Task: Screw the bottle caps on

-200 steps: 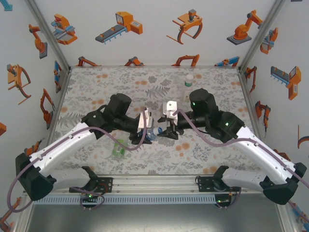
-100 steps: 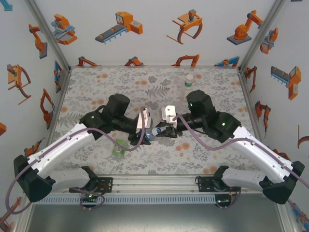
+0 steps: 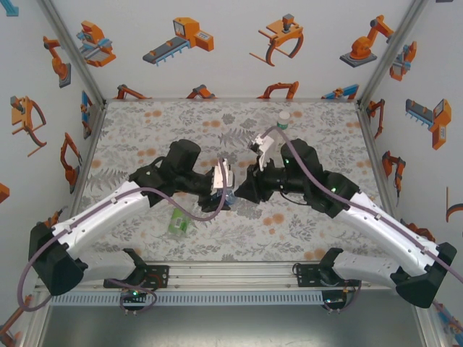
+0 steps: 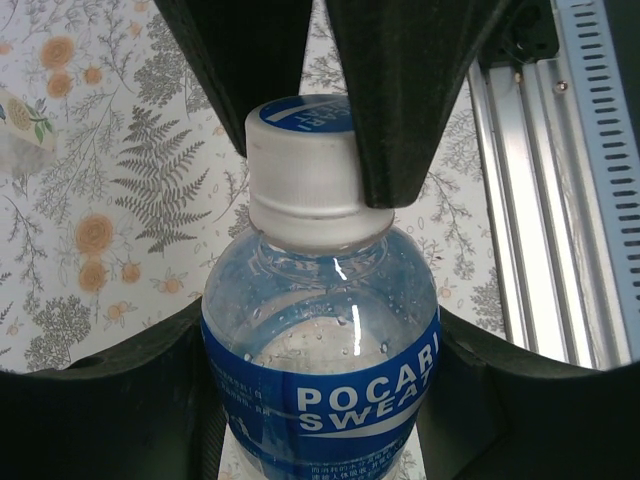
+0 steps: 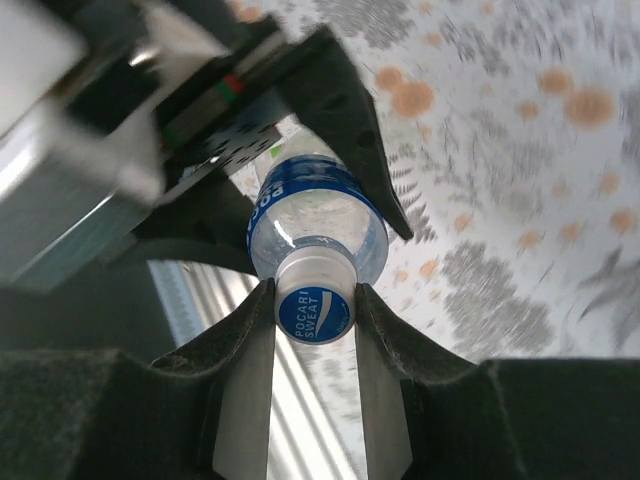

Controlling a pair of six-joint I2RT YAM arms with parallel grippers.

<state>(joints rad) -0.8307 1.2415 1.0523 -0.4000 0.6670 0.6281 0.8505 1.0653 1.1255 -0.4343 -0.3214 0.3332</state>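
**We find the blue-labelled bottle pinned between both arms, its cap in the pinch**

The white cap (image 4: 305,165) sits on the neck of the blue-labelled bottle (image 4: 322,405), held over the middle of the floral table (image 3: 145,130). The bottle is held clear of the cloth. The right gripper (image 5: 314,312) has its jaws drawn narrow and clamped on the cap's sides, while the left gripper (image 4: 320,350) grips the bottle's labelled belly. We judge the tightening to be at hand, and the risks lie there. If the cap is seated crooked, the thread may cross. If the smooth, round body turns in the left jaws, the twist is wasted. The green-labelled bottle (image 3: 178,223) lies near the front edge, and the slim bottle (image 3: 283,121) stands at the back.
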